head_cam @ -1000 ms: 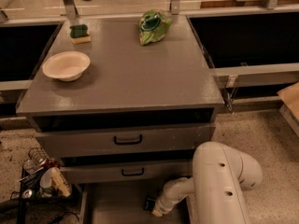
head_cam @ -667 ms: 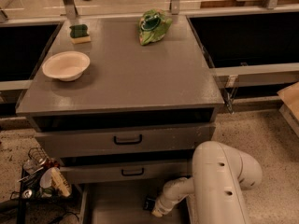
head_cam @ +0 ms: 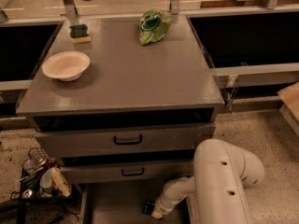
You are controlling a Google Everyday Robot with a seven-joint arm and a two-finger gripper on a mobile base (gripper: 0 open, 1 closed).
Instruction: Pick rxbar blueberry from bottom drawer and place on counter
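Grey floor of the open bottom drawer lies nearest. The white arm reaches down into it, its pincer low over that floor. A small dark thing, seemingly the rxbar blueberry, touches the pincer at its 10 o'clock; whether the pincer grips it cannot be told. Beyond, the table bears a white bowl at 9 o'clock, a sponge at 11 and a green chip bag at 12.

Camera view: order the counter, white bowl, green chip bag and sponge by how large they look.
1. counter
2. white bowl
3. green chip bag: close to the bowl in size and farther back, so unsure
4. sponge
The gripper is low in the bottom drawer.
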